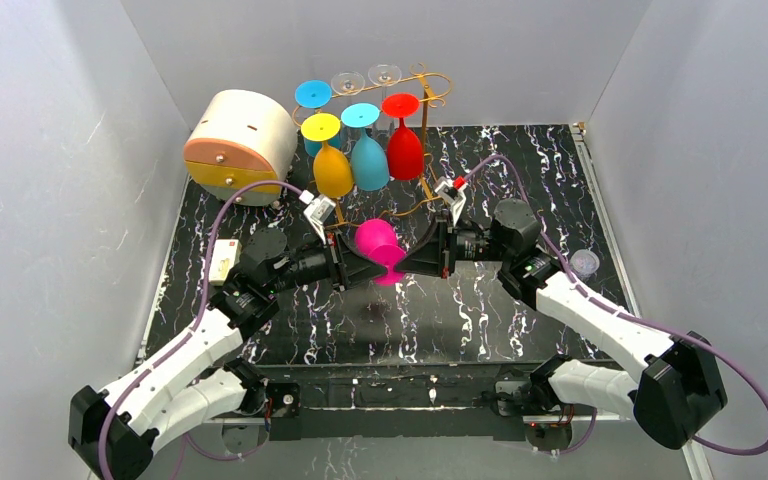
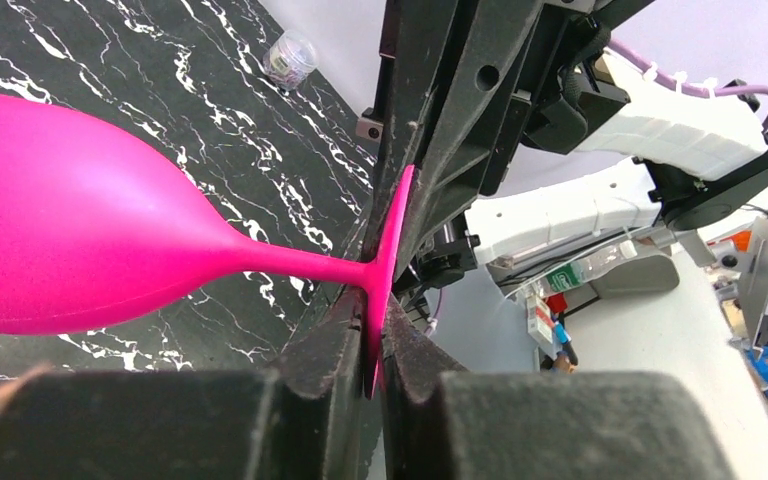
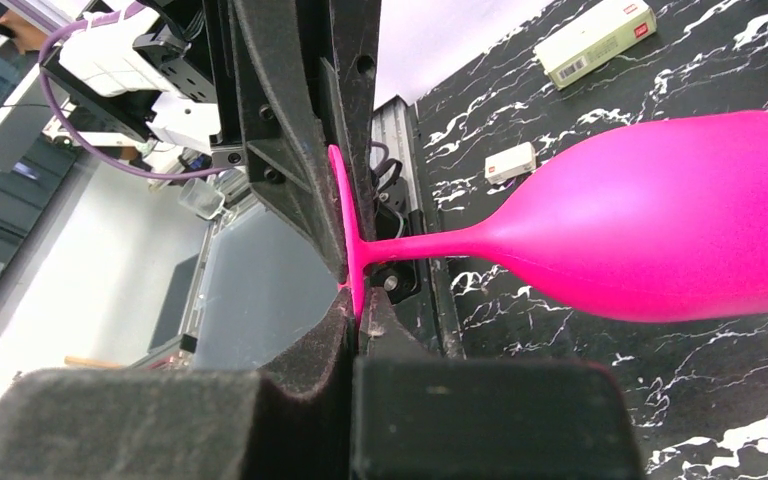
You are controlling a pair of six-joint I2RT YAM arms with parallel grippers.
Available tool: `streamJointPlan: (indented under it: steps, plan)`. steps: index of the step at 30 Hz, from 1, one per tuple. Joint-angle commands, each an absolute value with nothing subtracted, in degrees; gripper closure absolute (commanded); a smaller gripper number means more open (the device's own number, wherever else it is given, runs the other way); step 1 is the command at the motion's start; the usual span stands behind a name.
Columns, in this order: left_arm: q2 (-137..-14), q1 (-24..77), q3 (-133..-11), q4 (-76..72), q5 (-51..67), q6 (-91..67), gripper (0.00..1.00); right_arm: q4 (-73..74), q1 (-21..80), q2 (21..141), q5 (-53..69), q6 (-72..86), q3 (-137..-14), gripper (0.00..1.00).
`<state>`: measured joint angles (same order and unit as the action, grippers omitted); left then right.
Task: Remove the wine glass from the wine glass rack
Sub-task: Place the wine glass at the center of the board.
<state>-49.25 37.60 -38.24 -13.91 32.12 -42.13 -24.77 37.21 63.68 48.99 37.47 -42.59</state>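
Observation:
A pink wine glass [image 1: 378,243] lies on its side above the black marble table, off the golden wire wine glass rack [image 1: 426,128] at the back. My left gripper [image 1: 358,268] and my right gripper [image 1: 408,264] meet nose to nose, and both are shut on the glass's thin round foot. In the left wrist view the left gripper [image 2: 375,325] pinches the foot edge, with the bowl [image 2: 80,250] to the left. In the right wrist view the right gripper [image 3: 355,305] pinches the same foot, with the bowl [image 3: 660,220] to the right.
Yellow [image 1: 332,170], blue [image 1: 368,162] and red [image 1: 404,152] glasses hang on the rack, with clear ones behind. A round cream-and-orange drawer box [image 1: 240,145] stands at the back left. A small white box [image 1: 222,258] lies at the left and a small clear cup [image 1: 585,262] at the right.

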Motion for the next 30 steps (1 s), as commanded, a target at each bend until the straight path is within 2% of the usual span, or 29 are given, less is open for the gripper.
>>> streamJointPlan:
  steps: [1,3,8,13,15,21,27,30]
  plan:
    - [-49.64,37.22,-37.52,-18.15,33.12,-42.85,0.98,-29.37,37.69,63.08,51.65,38.91,-42.18,0.99]
    - [-50.03,37.26,-37.61,-17.63,33.80,-42.04,1.00,-29.30,37.69,62.68,51.17,38.58,-42.14,0.99]
    - [-46.82,37.25,-36.35,-14.20,33.00,-37.48,1.00,-26.72,37.62,61.07,49.39,37.27,-43.04,0.82]
    - [-41.36,37.26,-35.15,-11.00,32.20,-30.47,1.00,-20.54,37.70,60.01,45.32,34.89,-45.07,0.40]
    - [-40.10,37.22,-35.21,-9.32,33.24,-27.78,1.00,-17.68,37.67,59.31,42.67,33.94,-45.89,0.29]
    - [-40.30,37.27,-36.26,-3.33,36.90,-18.54,1.00,-6.55,37.66,55.65,26.06,34.53,-48.35,0.11]
    - [-40.90,37.27,-37.11,1.96,36.31,-8.93,1.00,3.78,37.70,52.35,9.88,34.12,-50.32,0.02]
    - [-40.41,37.21,-37.20,3.19,36.09,-3.69,1.00,9.01,37.69,51.18,4.44,33.09,-51.43,0.01]
